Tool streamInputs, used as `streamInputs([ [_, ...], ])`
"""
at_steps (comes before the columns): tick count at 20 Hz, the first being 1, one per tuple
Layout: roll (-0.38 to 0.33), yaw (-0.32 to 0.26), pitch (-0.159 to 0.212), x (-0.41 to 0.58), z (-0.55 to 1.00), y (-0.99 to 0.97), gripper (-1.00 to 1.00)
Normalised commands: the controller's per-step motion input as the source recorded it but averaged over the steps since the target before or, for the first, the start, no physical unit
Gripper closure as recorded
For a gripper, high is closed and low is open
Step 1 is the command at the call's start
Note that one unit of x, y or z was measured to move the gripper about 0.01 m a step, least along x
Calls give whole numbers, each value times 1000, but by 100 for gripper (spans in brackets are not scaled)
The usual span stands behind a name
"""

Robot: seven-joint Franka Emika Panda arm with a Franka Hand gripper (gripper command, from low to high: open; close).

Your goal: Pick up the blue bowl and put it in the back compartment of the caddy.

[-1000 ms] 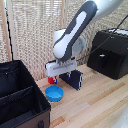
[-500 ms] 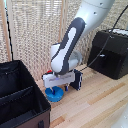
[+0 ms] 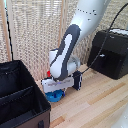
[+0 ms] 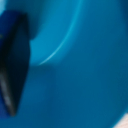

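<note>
On the wooden tabletop (image 3: 100, 102), my tool (image 3: 55, 93) sits low on the blue bowl (image 3: 55, 95), which rests just beside the caddy (image 3: 20, 100) and in front of a red cup (image 3: 48, 74). The wrist view is filled with blue plastic, a dark fingertip (image 4: 14, 70) at its edge; whether the fingers are spread or pinching the rim, I cannot tell. I judge the grasp is the step in hand: seat one finger inside the wall, squeeze firmly, lift straight before heading for the back compartment (image 3: 12, 80).
</note>
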Motion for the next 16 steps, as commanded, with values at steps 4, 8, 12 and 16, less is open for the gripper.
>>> streamInputs([
  [4,0,-5,-32,-88,86,24,100],
  [8,13,-13,-55,-116,581,3,100],
  [12,33,-19,3,34,960,0,100],
  [16,30,-20,33,199,1000,11,100],
])
